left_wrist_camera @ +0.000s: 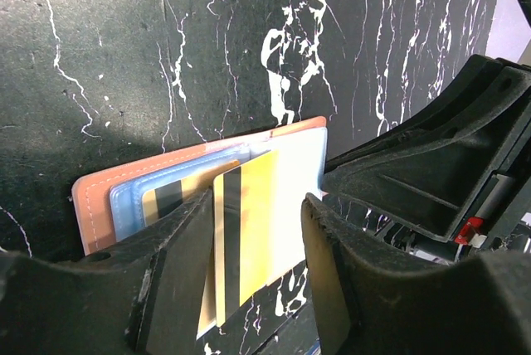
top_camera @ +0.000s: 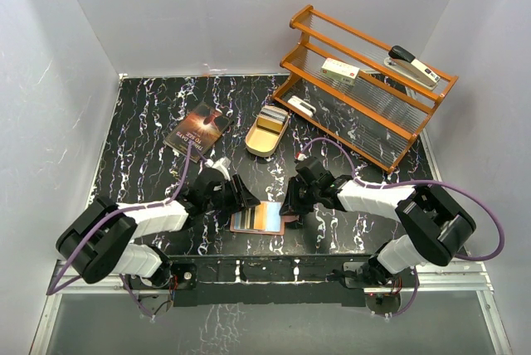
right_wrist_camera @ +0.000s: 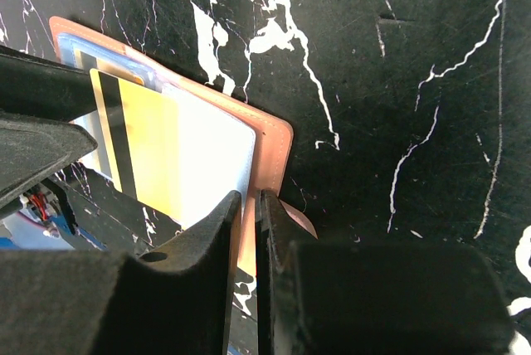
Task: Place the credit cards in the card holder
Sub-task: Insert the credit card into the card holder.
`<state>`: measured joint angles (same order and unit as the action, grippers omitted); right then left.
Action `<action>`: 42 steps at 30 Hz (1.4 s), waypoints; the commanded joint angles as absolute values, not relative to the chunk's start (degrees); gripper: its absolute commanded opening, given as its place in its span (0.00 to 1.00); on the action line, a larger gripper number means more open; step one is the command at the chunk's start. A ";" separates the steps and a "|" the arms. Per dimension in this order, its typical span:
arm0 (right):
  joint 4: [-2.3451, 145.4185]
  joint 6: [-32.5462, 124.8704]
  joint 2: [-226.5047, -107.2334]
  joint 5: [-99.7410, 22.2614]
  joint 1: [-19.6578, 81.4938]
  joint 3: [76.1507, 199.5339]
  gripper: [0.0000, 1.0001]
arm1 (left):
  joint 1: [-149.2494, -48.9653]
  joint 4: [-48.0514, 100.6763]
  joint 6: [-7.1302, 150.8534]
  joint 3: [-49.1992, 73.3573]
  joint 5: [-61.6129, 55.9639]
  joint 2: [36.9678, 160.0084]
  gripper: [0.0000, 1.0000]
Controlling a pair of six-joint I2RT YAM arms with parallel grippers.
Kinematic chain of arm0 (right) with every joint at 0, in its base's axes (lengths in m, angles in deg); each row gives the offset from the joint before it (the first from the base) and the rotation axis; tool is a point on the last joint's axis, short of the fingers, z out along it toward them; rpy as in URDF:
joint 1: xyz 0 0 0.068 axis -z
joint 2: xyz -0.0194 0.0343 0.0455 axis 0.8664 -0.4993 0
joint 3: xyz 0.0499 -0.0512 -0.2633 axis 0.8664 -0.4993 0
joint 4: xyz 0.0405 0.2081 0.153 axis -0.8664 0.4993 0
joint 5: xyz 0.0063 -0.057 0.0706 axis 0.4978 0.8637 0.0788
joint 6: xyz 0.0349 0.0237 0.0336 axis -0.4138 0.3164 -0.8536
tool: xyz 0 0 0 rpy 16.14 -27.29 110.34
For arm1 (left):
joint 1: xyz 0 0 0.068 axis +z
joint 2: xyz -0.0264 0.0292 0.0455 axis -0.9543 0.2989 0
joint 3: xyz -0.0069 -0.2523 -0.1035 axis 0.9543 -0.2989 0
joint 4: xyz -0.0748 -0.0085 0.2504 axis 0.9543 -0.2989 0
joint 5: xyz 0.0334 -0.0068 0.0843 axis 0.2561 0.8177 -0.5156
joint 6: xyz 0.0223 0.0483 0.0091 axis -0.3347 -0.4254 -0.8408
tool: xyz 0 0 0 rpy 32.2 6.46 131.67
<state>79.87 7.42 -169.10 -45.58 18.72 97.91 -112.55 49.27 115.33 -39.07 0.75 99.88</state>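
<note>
The card holder (right_wrist_camera: 270, 135) lies open near the table's (top_camera: 141, 148) front edge, partly hidden by the arms. The right gripper (right_wrist_camera: 249, 201) is nearly closed, pinching the holder's edge. The left gripper (left_wrist_camera: 257, 206) is parted, straddling a gold-orange card (left_wrist_camera: 249, 247); contact unclear. The remaining credit cards (left_wrist_camera: 137, 197) overlap.

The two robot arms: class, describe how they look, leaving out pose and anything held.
The left arm and right arm match: white tubular links between bulky black joint housings. A purple cable loops along each. The jaws are thick, matt black moulded plastic. No readable markings show.
</note>
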 commanded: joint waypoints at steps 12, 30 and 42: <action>77.73 6.84 -170.73 -44.55 17.95 96.67 0.07 | -115.75 46.86 115.76 -34.56 -0.25 105.87 0.41; 79.82 7.28 -168.76 -43.48 17.91 97.16 0.05 | -117.03 24.55 111.31 -27.84 -3.17 98.59 0.53; 79.20 6.35 -168.15 -43.47 17.79 96.23 0.05 | -117.23 30.74 113.47 -29.75 2.45 101.16 0.55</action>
